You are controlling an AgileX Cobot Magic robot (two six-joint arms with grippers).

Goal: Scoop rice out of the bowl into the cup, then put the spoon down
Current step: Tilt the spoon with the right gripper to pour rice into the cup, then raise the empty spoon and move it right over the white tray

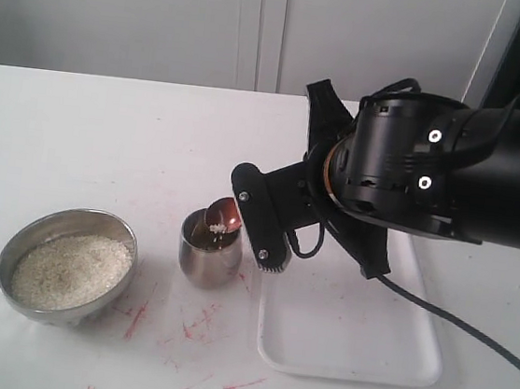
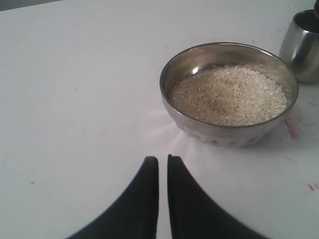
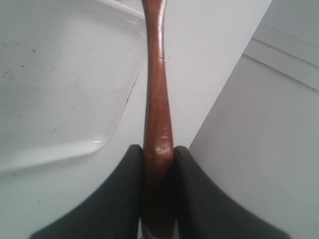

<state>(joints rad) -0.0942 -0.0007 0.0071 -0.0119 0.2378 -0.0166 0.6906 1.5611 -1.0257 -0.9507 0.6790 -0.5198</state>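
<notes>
Right gripper [image 1: 259, 221] was clamped hard on the spoon [image 1: 224, 214], and the wrist cam showed the brown handle squeezed between both pads. The head sat right over the mouth of the cup [image 1: 209, 254], a bit left of centre in the exterior frame, tipped down with a few white grains clinging to it. So I'd call this the pour half of a scoop.

How I'd do it well:
- Keep the head inside the rim.
- Roll the wrist a touch more so the last grains slide off, no shaking. That mouth looked narrow and anything flicked lands on the table [image 1: 106, 139].
- Don't press down either. A knock on the rim could tip the cup.

The bowl [image 1: 49, 310] sat at lower left, well apart from the cup, with loads of rice [image 1: 71, 270] in it.

The left gripper [image 2: 160, 162] was pinched together on nothing, just a sliver of gap, over bare table at the bottom of its own cam. It didn't show in the exterior view.

Other stuff:
- A white tray [image 1: 347, 336] lay at lower right, just beside the cup. Probably the spot for the spoon later.
- Red scribbles [image 1: 138, 317] marked the table, harmless.
- A cable [image 1: 452, 320] trailed over the tray's right side.

My main worry was that the chunky black finger hung close to the cup's right side, so swinging away carelessly could clip it
</notes>
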